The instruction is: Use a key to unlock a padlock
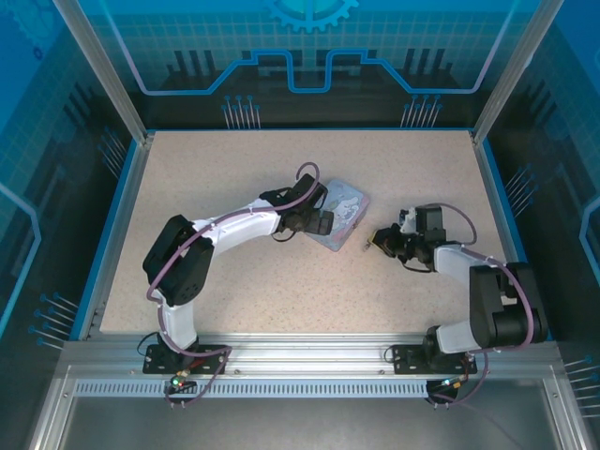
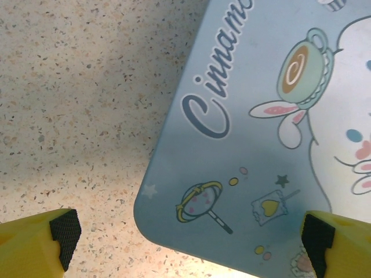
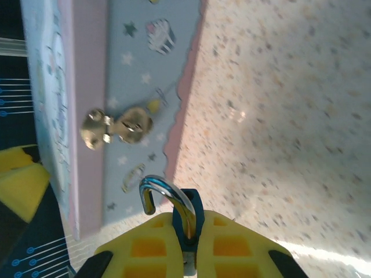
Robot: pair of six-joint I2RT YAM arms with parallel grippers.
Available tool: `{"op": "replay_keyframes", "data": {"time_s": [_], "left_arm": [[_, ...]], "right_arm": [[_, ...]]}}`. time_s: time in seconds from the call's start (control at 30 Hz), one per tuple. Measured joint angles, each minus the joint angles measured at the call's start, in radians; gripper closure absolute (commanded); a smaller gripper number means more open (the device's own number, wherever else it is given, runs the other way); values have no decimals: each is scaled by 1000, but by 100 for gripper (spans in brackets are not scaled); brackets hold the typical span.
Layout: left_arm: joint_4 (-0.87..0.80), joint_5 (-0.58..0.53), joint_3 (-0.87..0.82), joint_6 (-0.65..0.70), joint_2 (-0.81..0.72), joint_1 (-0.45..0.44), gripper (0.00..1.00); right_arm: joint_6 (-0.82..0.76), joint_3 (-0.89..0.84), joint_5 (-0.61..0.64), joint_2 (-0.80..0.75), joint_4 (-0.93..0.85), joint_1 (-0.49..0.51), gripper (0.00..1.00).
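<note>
One tin (image 2: 261, 145), one padlock (image 3: 193, 214), one brass clasp (image 3: 116, 127), two grippers.

Left gripper (image 2: 191, 237) is hanging jaws-wide over a lid corner of the tin near the middle of the speckled table (image 1: 234, 169), gripping nothing. One pad is sitting over the table, the other over the lid.

Right gripper (image 3: 191, 229) is pinching the padlock's blue body just off the tin's clasp side. Its long axis is running along the fingers. The silver shackle (image 3: 168, 190) is pointing at the tin, its hooked end hanging free.

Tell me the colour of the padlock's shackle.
Shiny silver; the padlock shows best in the right wrist view.
</note>
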Motion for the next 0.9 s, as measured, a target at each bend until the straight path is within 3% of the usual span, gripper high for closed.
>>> {"op": "replay_keyframes", "data": {"time_s": [0.27,0.4,0.5,0.67,0.9], "left_arm": [[-43,24,2,0,-130,3,1],[-47,26,2,-2,-229,8,1],[-48,26,-5,-6,-298,16,1],[-66,24,-31,-10,-381,32,1],[-92,-3,-71,-36,-453,46,1]], "right_arm": [[-26,-26,85,-57,-135,-29,100],[-32,-29,109,-58,-171,-76,90],[-39,-29,124,-58,-190,-114,77],[-51,-36,137,-83,-230,-175,40],[-62,-39,153,-292,-335,-239,3]]}}
